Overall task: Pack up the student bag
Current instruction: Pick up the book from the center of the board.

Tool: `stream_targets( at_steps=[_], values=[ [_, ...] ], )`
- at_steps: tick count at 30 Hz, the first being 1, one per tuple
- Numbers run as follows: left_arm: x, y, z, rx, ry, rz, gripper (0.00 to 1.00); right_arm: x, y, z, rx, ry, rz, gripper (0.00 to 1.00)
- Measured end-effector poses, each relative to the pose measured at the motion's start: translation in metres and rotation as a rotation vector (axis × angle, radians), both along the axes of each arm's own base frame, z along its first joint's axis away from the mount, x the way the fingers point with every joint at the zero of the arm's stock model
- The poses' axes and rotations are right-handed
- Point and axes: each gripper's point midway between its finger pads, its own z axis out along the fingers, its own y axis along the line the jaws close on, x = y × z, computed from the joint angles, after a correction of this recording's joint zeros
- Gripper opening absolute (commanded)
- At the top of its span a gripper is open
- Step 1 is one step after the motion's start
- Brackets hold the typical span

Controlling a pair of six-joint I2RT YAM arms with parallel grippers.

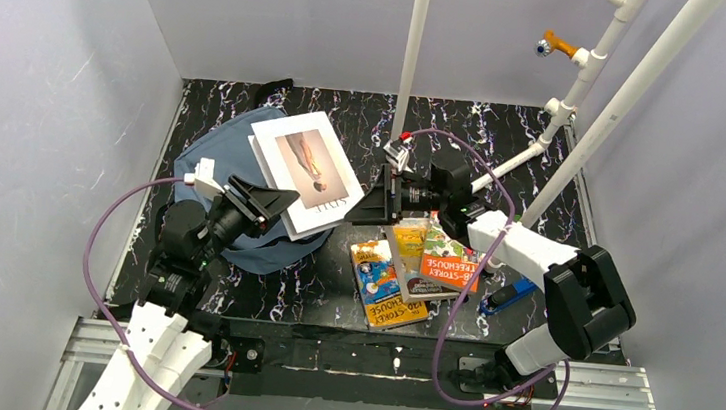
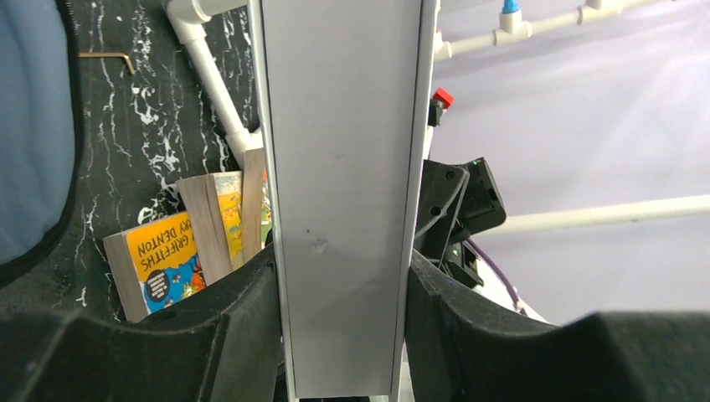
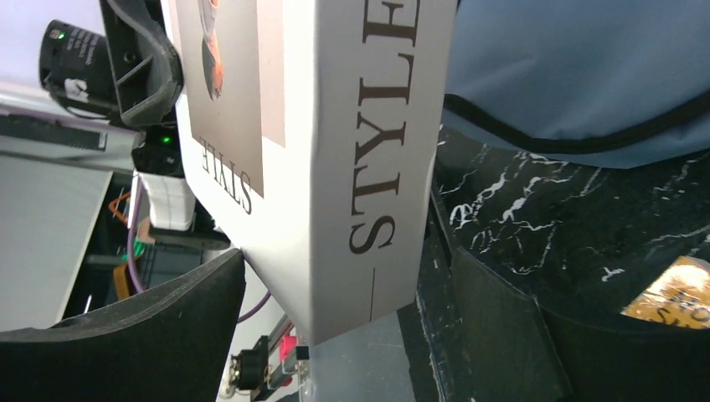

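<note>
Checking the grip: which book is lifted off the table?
The large white STYLE book, clamped in the left gripper over the student bag; the small colourful paperbacks lie on the table.

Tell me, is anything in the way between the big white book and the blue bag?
Nothing visible is. The left end effector holds the white book partly above the bag. Whether the bag's mouth is open cannot be told.
</note>
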Motion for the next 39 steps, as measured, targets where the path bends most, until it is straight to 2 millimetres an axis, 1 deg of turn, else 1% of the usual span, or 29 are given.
stream_targets(
  at_steps=[6, 8, 12, 15, 17, 19, 22, 25, 26, 27, 29, 30, 31, 32, 33, 34, 35, 36, 37, 38, 39],
  values=[
    [-0.012, -0.006, 0.013, -0.016, -0.051, -0.061, 0.00, -0.013, -0.002, 0.015, 0.084, 0.036, 0.048, 0.98],
    [-0.016, -0.010, 0.016, -0.022, -0.062, -0.093, 0.00, -0.015, -0.002, 0.022, 0.116, 0.060, 0.044, 0.98],
    [-0.025, -0.018, 0.021, -0.033, -0.077, -0.159, 0.00, -0.013, 0.000, 0.047, 0.205, 0.079, 0.038, 0.98],
    [-0.028, -0.020, 0.022, -0.035, -0.083, -0.179, 0.00, -0.012, 0.001, 0.066, 0.279, 0.095, 0.041, 0.98],
    [-0.029, -0.020, 0.022, -0.035, -0.084, -0.186, 0.00, -0.012, 0.001, 0.073, 0.313, 0.110, 0.046, 0.96],
    [-0.029, -0.021, 0.024, -0.036, -0.088, -0.192, 0.00, -0.011, 0.001, 0.078, 0.334, 0.142, 0.048, 0.91],
    [-0.030, -0.023, 0.028, -0.036, -0.099, -0.207, 0.00, -0.009, 0.001, 0.083, 0.374, 0.166, 0.047, 0.71],
    [-0.030, -0.025, 0.031, -0.038, -0.113, -0.222, 0.00, -0.008, 0.000, 0.083, 0.402, 0.191, 0.049, 0.56],
    [-0.030, -0.025, 0.031, -0.038, -0.112, -0.227, 0.02, -0.008, 0.000, 0.083, 0.409, 0.204, 0.051, 0.51],
    [-0.030, -0.026, 0.031, -0.038, -0.110, -0.232, 0.09, -0.007, 0.001, 0.082, 0.413, 0.216, 0.052, 0.49],
    [-0.028, -0.028, 0.029, -0.034, -0.095, -0.242, 0.19, -0.003, 0.002, 0.077, 0.419, 0.254, 0.052, 0.40],
    [-0.026, -0.028, 0.025, -0.026, -0.074, -0.244, 0.36, 0.000, 0.003, 0.073, 0.418, 0.271, 0.047, 0.32],
    [-0.026, -0.029, 0.020, -0.007, -0.051, -0.250, 0.57, 0.001, 0.002, 0.068, 0.413, 0.283, 0.043, 0.24],
    [-0.027, -0.027, 0.014, 0.025, -0.032, -0.248, 0.64, -0.001, 0.002, 0.064, 0.409, 0.284, 0.044, 0.20],
    [-0.029, -0.022, 0.010, 0.088, -0.012, -0.226, 0.68, -0.002, 0.001, 0.061, 0.407, 0.276, 0.047, 0.17],
    [-0.029, -0.011, 0.003, 0.183, 0.007, -0.175, 0.71, -0.002, 0.003, 0.057, 0.394, 0.281, 0.042, 0.13],
    [-0.026, 0.008, 0.001, 0.297, 0.025, -0.086, 0.73, 0.001, 0.006, 0.049, 0.367, 0.284, 0.028, 0.11],
    [-0.023, 0.033, -0.003, 0.416, 0.048, 0.023, 0.81, 0.006, 0.007, 0.039, 0.330, 0.268, 0.003, 0.11],
    [-0.023, 0.068, -0.010, 0.560, 0.082, 0.161, 0.83, 0.019, 0.009, 0.012, 0.220, 0.277, -0.064, 0.10],
    [-0.024, 0.088, -0.019, 0.651, 0.113, 0.232, 0.83, 0.024, 0.009, -0.007, 0.146, 0.270, -0.100, 0.10],
    [-0.027, 0.107, -0.032, 0.764, 0.151, 0.276, 0.83, 0.042, 0.009, -0.029, -0.003, 0.241, -0.187, 0.10]
  ],
)
